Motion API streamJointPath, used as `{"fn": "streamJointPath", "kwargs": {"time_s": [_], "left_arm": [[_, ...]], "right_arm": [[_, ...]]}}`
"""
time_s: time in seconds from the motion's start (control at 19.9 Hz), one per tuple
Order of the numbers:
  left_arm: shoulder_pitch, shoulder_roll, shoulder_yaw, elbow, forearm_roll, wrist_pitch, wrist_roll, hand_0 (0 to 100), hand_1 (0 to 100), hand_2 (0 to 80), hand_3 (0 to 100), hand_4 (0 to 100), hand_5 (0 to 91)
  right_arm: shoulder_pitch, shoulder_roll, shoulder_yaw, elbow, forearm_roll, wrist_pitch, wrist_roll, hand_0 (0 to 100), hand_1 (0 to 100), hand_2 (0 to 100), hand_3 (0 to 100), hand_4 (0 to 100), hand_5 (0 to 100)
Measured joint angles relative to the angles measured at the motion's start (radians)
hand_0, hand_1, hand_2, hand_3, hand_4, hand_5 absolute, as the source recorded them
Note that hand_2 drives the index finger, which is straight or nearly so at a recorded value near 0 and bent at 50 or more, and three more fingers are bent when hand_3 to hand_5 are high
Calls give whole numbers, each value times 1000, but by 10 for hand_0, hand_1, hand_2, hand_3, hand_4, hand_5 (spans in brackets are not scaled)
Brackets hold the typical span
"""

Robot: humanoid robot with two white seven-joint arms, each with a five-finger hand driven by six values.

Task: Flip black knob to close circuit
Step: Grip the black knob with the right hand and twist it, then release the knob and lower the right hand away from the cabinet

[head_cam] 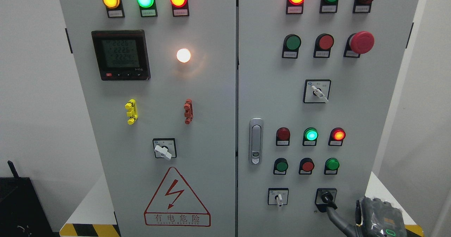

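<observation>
Right now the right hand (pixel 378 217) sat at the lower right, one finger (pixel 336 214) reaching up to the black knob (pixel 326 196) at the cabinet's (pixel 211 89) bottom right. Couldn't tell its other fingers' state. Farther up, red mushroom button (pixel 362 42).

Grey cabinet (pixel 211 131) fills view, two doors side by side. Stands directly on pale platform (pixel 93 205), white top showing at 7 o'clock and again at 4 o'clock beside cabinet. Yellow-black hazard stripe (pixel 88 230) runs along platform front edge, 7 o'clock. Black box (pixel 19 209) sits off platform, far 8 o'clock, against wall.
</observation>
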Motion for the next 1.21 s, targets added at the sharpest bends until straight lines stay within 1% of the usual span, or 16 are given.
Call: {"fn": "streamJointPath", "kwargs": {"time_s": [0.15, 0.45, 0.6, 0.65, 0.75, 0.8, 0.85, 0.91, 0.96, 1.01, 1.06, 1.11, 1.16, 1.21], "left_arm": [[0, 0, 0, 0, 0, 0, 0, 0, 0, 0, 48, 27, 0], [0, 0, 0, 0, 0, 0, 0, 0, 0, 0, 49, 27, 0], [0, 0, 0, 0, 0, 0, 0, 0, 0, 0, 49, 26, 0], [0, 0, 0, 0, 0, 0, 0, 0, 0, 0, 49, 26, 0], [0, 0, 0, 0, 0, 0, 0, 0, 0, 0, 49, 26, 0], [0, 0, 0, 0, 0, 0, 0, 0, 0, 0, 49, 26, 0], [0, 0, 0, 0, 0, 0, 0, 0, 0, 0, 48, 27, 0], [0, 0, 0, 0, 0, 0, 0, 0, 0, 0, 48, 28, 0], [0, 0, 0, 0, 0, 0, 0, 0, 0, 0, 48, 28, 0], [0, 0, 0, 0, 0, 0, 0, 0, 0, 0, 48, 28, 0], [0, 0, 0, 0, 0, 0, 0, 0, 0, 0, 48, 27, 0], [0, 0, 0, 0, 0, 0, 0, 0, 0, 0, 49, 27, 0], [0, 0, 0, 0, 0, 0, 0, 0, 0, 0, 49, 27, 0], [0, 0, 0, 0, 0, 1, 0, 0, 0, 0, 49, 27, 0]], "right_arm": [[11, 9, 9, -4, -5, 9, -27, 0, 43, 889, 1000, 680, 783], [34, 24, 47, -10, -10, 42, -53, 0, 47, 887, 1000, 680, 786], [50, 30, 68, -12, -14, 45, -72, 0, 49, 882, 1000, 681, 788], [57, 33, 75, -12, -19, 45, -79, 0, 55, 853, 1000, 779, 786], [71, 38, 85, -17, -49, 40, -98, 0, 76, 764, 995, 791, 730], [82, 41, 89, -21, -79, 36, -108, 0, 76, 741, 990, 782, 717], [93, 43, 92, -28, -118, 33, -113, 0, 73, 614, 890, 714, 619], [108, 45, 96, -38, -170, 30, -116, 0, 69, 583, 872, 707, 594], [126, 47, 98, -51, -227, 28, -116, 0, 63, 472, 755, 602, 452], [147, 49, 101, -67, -301, 24, -119, 0, 55, 378, 603, 481, 305], [167, 51, 103, -86, -375, 16, -118, 0, 53, 342, 554, 431, 280], [197, 53, 104, -105, -465, 2, -97, 0, 43, 247, 408, 318, 219], [222, 54, 103, -124, -553, -13, -75, 0, 34, 128, 265, 201, 96], [255, 55, 101, -146, -648, -34, -47, 0, 28, 98, 233, 168, 66]]}}
